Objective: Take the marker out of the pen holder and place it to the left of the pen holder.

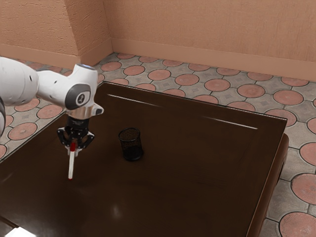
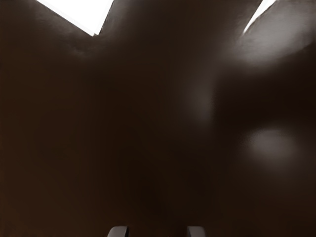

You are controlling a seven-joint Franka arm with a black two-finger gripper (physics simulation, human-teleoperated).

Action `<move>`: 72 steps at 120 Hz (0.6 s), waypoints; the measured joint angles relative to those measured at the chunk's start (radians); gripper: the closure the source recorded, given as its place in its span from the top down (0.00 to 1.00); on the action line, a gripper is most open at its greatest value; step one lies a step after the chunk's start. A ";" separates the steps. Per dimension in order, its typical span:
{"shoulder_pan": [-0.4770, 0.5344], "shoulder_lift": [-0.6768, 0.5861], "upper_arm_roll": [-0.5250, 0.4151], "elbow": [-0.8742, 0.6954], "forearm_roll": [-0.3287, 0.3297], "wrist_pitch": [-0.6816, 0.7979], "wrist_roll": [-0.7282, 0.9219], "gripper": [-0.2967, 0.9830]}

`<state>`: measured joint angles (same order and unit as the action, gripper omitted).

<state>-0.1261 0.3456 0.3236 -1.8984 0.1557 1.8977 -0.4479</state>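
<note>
Okay, dark brown glossy bench (image 1: 177,187), thin pale streaks near its far edge, bright white patch (image 1: 20,232) at the exterior view's lower left. Room has peach textured walls (image 1: 197,29) with a baseboard (image 1: 197,57), floor (image 1: 165,75) of pinkish round tiles set in gray stone. End effector (image 1: 72,151) is narrow, holding the marker (image 1: 71,167) by its red upper end; marker hangs near upright, slightly tilted, over the bench, out of the pen holder (image 1: 132,147) and toward the exterior view's left of it. Can't tell if its lower tip touches. Holder is black mesh, upright. Exterior view gives marker, holder and room; wrist view gives fingertips (image 2: 196,231) apart, soft glare on the bench and two sharp-edged white areas (image 2: 86,14).
</note>
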 joint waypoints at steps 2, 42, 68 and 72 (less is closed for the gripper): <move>0.000 0.000 0.000 -0.001 -0.001 0.001 -0.002 0.34; 0.000 -0.016 -0.002 0.035 -0.031 0.050 -0.021 0.60; -0.001 -0.222 -0.064 0.185 -0.062 0.020 -0.005 0.71; -0.007 -0.235 -0.070 0.199 -0.076 0.010 0.016 0.72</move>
<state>-0.1333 0.1107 0.2534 -1.6993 0.0798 1.9075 -0.4323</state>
